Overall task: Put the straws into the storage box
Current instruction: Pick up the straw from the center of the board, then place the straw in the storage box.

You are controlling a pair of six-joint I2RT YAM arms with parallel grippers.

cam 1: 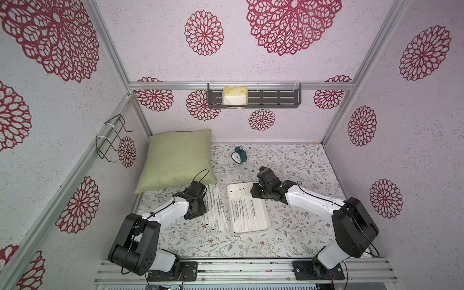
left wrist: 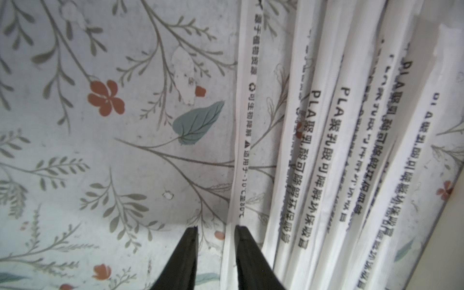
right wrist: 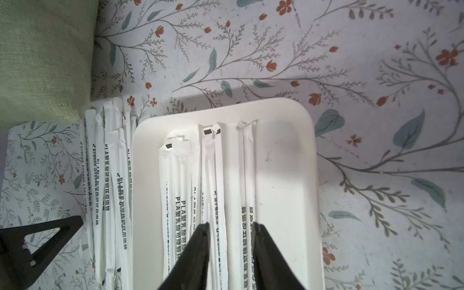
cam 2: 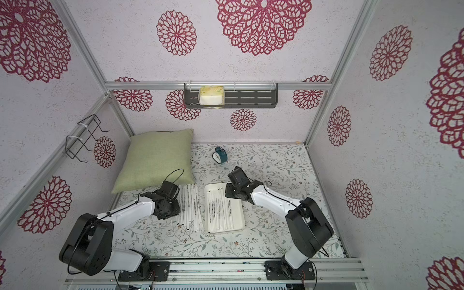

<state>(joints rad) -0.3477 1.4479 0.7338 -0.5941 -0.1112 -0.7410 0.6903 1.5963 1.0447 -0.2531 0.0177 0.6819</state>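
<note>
The storage box (cam 1: pixel 266 218), a shallow white tray, lies mid-table and also shows in the right wrist view (right wrist: pixel 283 160). Several white wrapped straws (cam 1: pixel 242 209) lie lengthwise inside it (right wrist: pixel 180 175). A loose row of more straws (cam 1: pixel 215 208) (cam 2: pixel 190 208) rests on the flowered cloth just left of the box. My left gripper (left wrist: pixel 216 227) is low at that row's left edge. It is open, with the outermost straw (left wrist: pixel 244 130) lying loose in the gap by one finger. My right gripper (right wrist: pixel 231 223) hangs open over the straws in the box, near its far end.
A green pillow (cam 1: pixel 175 160) leans at the back left, its corner close to the left wrist (cam 1: pixel 197 198). A teal alarm clock (cam 1: pixel 238 155) stands behind the box. On the back wall hangs a dark slotted shelf (cam 1: pixel 276 98), and a wire rack (cam 1: pixel 110 138) hangs on the left wall.
</note>
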